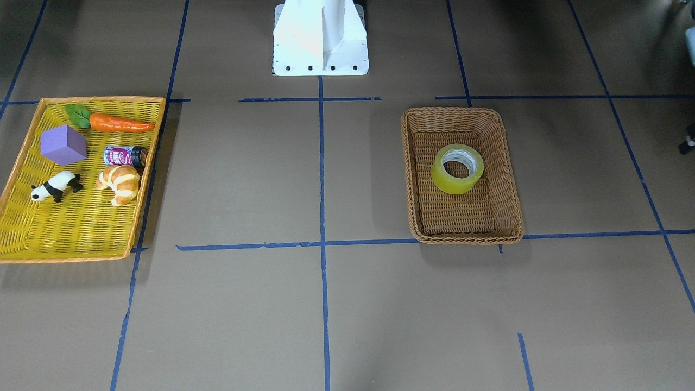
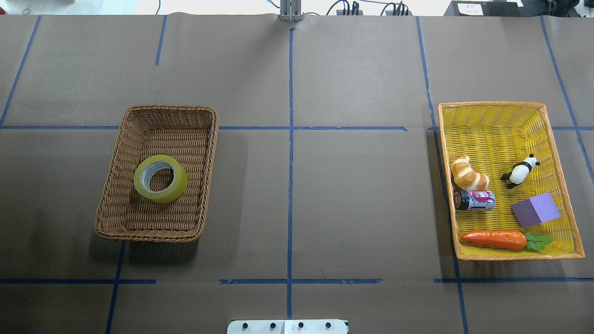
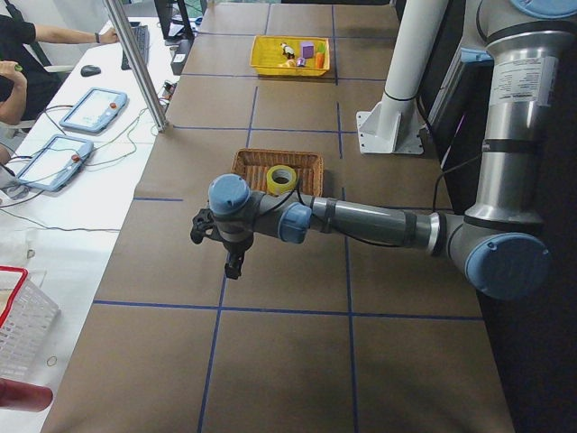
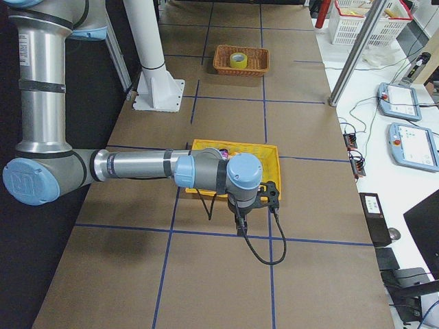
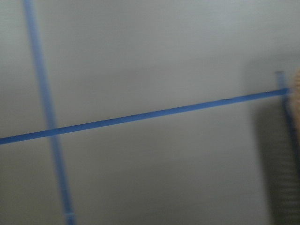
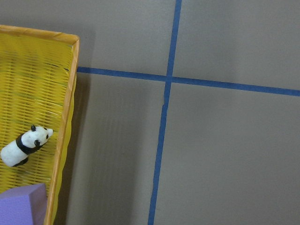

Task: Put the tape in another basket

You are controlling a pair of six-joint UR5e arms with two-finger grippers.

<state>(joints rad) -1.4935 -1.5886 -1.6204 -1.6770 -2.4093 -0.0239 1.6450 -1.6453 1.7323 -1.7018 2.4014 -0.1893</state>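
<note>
Overhead exterior: tape [image 2: 160, 178] is lying flat, core hole facing up, roughly mid-floor in the brown wicker basket [image 2: 153, 110], on the left half of the table [image 2: 352, 195]. The yellow tray [image 2: 492, 105] is sitting well apart on the right. No arm is showing here.

In the side views, the left gripper [image 3: 233, 263] is hanging left of the basket, not over it. The right gripper [image 4: 240, 223] is hanging just right of the tray. I can't tell whether either one's fingers are spread or together.

Handling guess: the roll is looking light and stiff, with a rigid core and slick outer film. The tall walls are blocking a side approach, so I'm expecting top-down: one finger in the core, one outside, pinching the roll wall.
</note>
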